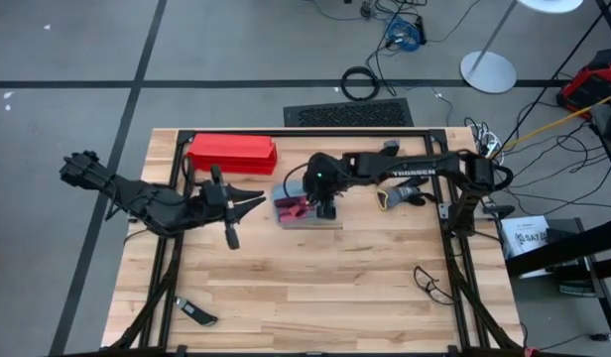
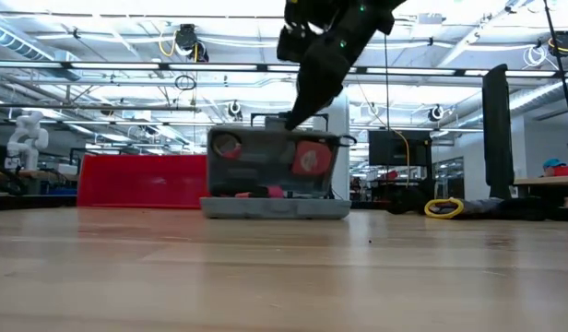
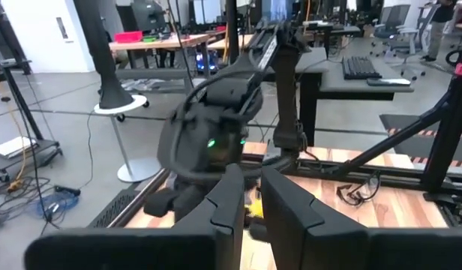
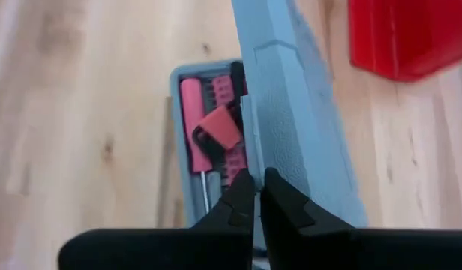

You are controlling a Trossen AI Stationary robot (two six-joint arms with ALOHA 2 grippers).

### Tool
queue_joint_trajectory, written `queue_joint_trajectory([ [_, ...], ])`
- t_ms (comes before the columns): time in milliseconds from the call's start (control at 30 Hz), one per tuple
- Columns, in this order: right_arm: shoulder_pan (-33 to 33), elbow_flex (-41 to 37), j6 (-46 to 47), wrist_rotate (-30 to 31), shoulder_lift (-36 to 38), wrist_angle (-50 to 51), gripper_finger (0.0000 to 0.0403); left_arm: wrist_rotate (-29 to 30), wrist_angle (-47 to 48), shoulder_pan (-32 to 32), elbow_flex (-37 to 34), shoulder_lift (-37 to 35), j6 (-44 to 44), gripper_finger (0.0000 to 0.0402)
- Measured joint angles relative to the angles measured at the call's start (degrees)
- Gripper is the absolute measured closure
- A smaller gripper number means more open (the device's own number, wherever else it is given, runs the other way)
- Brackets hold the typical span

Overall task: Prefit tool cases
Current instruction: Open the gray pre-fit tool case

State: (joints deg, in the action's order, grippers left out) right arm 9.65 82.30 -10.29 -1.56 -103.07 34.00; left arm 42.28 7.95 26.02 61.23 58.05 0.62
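Observation:
The blue-grey tool case (image 1: 307,212) lies open in the middle of the table. Its base (image 2: 275,207) rests flat, with red tools (image 4: 212,124) in the recesses. The lid (image 2: 270,161) stands upright on its hinge edge. My right gripper (image 2: 286,120) comes down from above, shut, with its tips at the lid's top edge. My left gripper (image 1: 254,201) hovers level to the left of the case and points at it. Its fingers (image 3: 232,202) are a narrow gap apart, and nothing shows between them. My right gripper's shut fingertips (image 4: 242,196) meet the lid's upper free edge (image 2: 293,129), slanting down from above and from the table's right. Nothing is pinched between them. The lid (image 4: 291,112) stands upright and the base stays flat on the table.
A long red box (image 1: 231,154) lies at the far left, behind the case. A yellow-and-black object (image 1: 393,198) sits to the right of the case. A small dark tool (image 1: 196,314) lies near the front left edge and a pair of glasses at the right.

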Motion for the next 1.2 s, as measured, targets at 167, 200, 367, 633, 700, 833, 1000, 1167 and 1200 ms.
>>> queue_joint_trajectory([
  [167, 1.6, 1.3, -0.7, -1.7, 0.4, 1.8, 0.0401, 0.0, 0.1, 0.0, 0.0, -1.7, -0.1, 0.0349],
  [200, 1.8, 1.6, -0.7, -3.2, 0.4, 2.3, 0.0401, 0.0, 0.1, 0.0, 0.0, -1.9, -0.1, 0.0349],
  [367, 1.3, 1.6, 0.1, -11.4, 0.5, 3.9, 0.0401, 0.0, 0.1, 0.0, 0.0, -2.6, 0.0, 0.0349],
  [633, -0.8, 1.7, 1.7, -24.4, 0.5, 9.6, 0.0402, -1.6, 0.1, 0.0, 0.0, -2.7, 0.1, 0.0349],
  [700, -0.9, 1.7, 1.8, -26.4, 0.5, 10.2, 0.0402, -1.6, 0.1, 0.0, 0.0, -2.7, 0.1, 0.0349],
  [833, 0.2, 1.8, 1.7, -26.9, 0.7, 9.7, 0.0402, -1.6, 0.8, 0.0, 0.0, -2.7, 0.0, 0.0349],
  [1000, 2.1, 1.8, 1.7, -26.2, 0.7, 7.6, 0.0402, -0.6, 12.8, 0.0, 0.0, -2.5, 0.7, 0.0349],
  [1167, 5.1, 1.8, 1.7, -26.0, 0.7, 6.4, 0.0402, 0.0, 22.1, -0.3, 0.0, 0.0, 7.9, 0.0349],
  [1200, 5.7, 1.8, 1.7, -26.0, 0.7, 6.5, 0.0402, 0.0, 22.1, -0.3, 0.0, 0.4, 8.2, 0.0349],
])
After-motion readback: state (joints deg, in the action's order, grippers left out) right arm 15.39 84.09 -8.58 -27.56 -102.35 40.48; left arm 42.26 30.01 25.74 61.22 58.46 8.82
